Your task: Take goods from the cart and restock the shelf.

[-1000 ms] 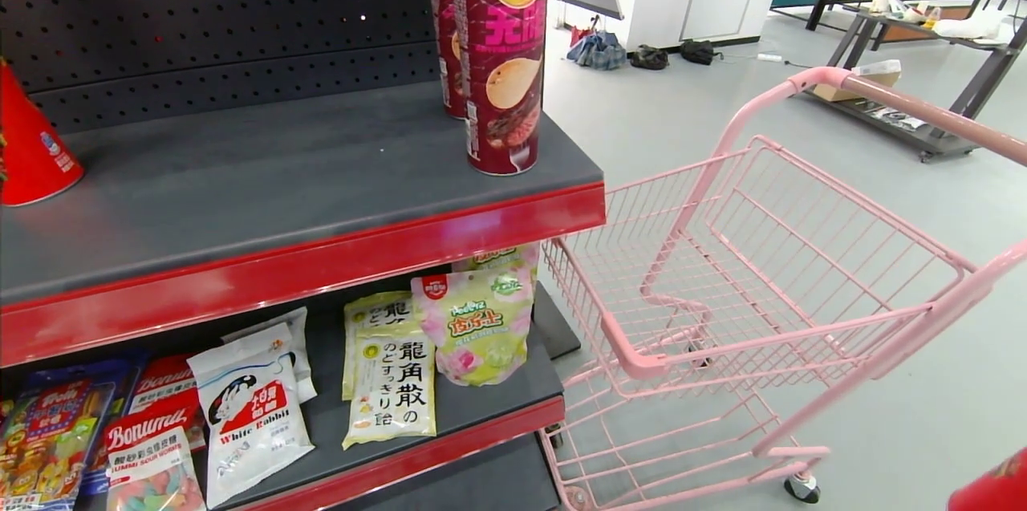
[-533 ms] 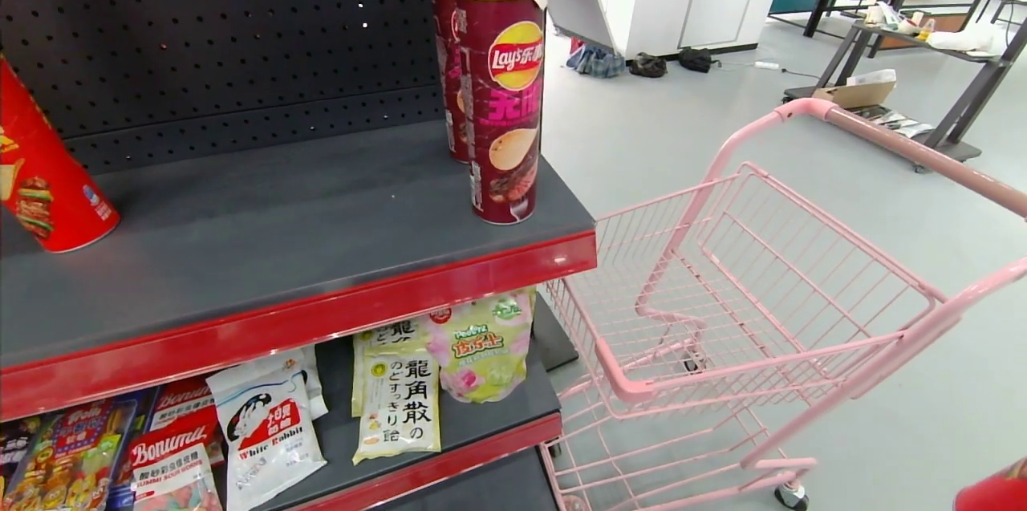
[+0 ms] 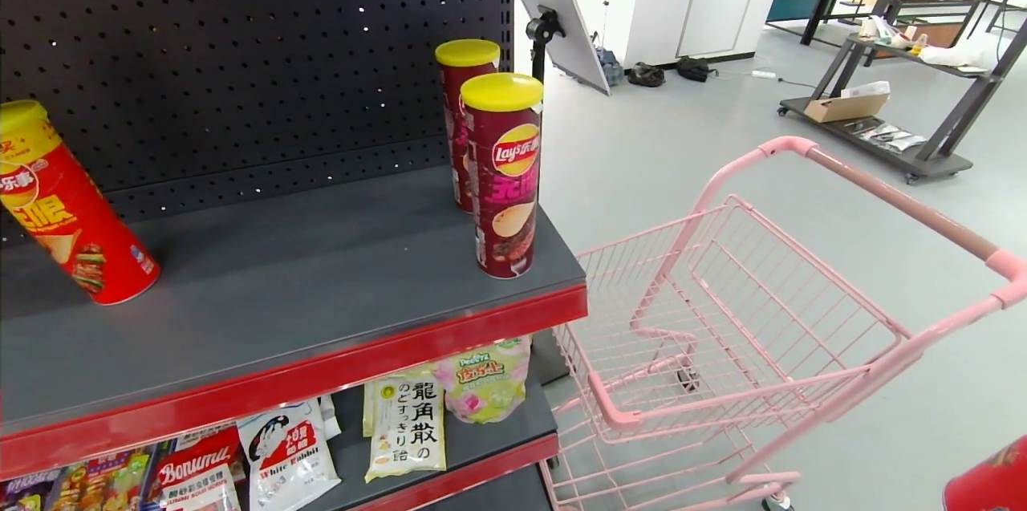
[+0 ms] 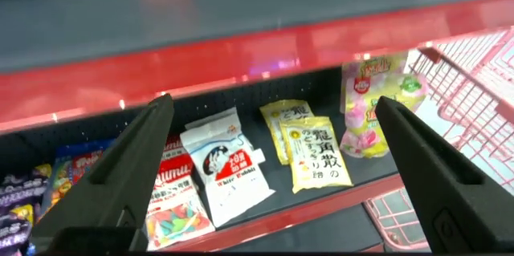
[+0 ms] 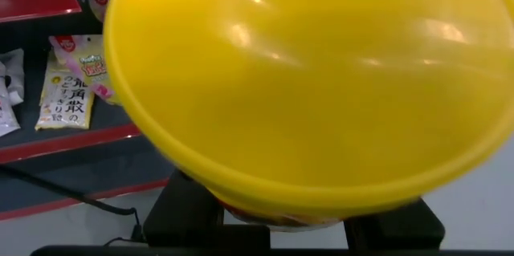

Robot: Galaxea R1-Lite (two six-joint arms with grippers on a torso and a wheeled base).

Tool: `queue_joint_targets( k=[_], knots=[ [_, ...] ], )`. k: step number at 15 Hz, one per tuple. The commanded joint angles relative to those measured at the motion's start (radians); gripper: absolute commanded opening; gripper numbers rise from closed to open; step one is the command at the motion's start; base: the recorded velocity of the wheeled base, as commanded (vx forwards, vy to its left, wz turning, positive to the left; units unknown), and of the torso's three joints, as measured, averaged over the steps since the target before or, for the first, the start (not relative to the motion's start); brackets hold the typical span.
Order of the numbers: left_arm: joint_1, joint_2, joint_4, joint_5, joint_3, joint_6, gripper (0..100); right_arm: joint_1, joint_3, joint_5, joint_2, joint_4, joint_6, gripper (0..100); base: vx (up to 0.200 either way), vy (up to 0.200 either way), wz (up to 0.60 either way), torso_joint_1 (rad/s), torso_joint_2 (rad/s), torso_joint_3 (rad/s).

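Clamping a yellow-lidded can (image 5: pixel 305 79) between the jaws of my right gripper (image 5: pixel 289 222), I have it right of the pink cart (image 3: pixel 770 318). On the upper shelf (image 3: pixel 305 278), a broad bare stretch runs between the red can (image 3: pixel 72 206) at left and two maroon cans (image 3: pixel 504 174) at the right edge. My left gripper (image 4: pixel 273 102), jaws wide apart, faces the bags (image 4: pixel 229 168) on the lower shelf (image 4: pixel 277 194).

Cans (image 3: pixel 503 174) on shelf (image 3: pixel 281 278); cart (image 3: pixel 899 204) right of shelf.

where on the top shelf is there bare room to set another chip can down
Widest bare stretch: top shelf between the red can at its left and the two maroon cans. Lower shelf is crowded with snack bags.
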Motion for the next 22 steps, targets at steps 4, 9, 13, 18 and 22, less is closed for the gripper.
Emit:
queue_joint_targets(
  k=[4,9,13,18,22],
  knots=[
    [0.000,0.001,0.000,0.001,0.000,0.000,100,0.000,0.008,0.000,0.018,-0.001,-0.008,0,0.000,0.000,0.00,0.170,-0.43,-0.265],
    [0.000,0.001,0.000,0.001,0.000,0.000,100,-0.004,0.019,-0.001,0.018,-0.001,-0.013,0,0.000,0.000,0.12,0.032,-0.08,-0.045],
    [0.000,0.001,0.000,0.001,0.000,0.000,100,-0.003,0.036,0.000,0.015,-0.002,-0.013,0,0.000,0.000,0.60,0.010,0.00,-0.006],
    [0.000,0.001,0.000,-0.001,0.000,0.000,100,-0.001,0.067,0.002,-0.036,-0.002,-0.006,0,0.000,0.000,0.48,0.002,0.00,0.000],
    [0.000,0.001,0.000,-0.001,0.000,0.000,100,0.000,0.140,0.008,-0.126,-0.077,-0.005,0,-0.100,0.000,0.00,0.000,0.00,0.000]
  ],
)
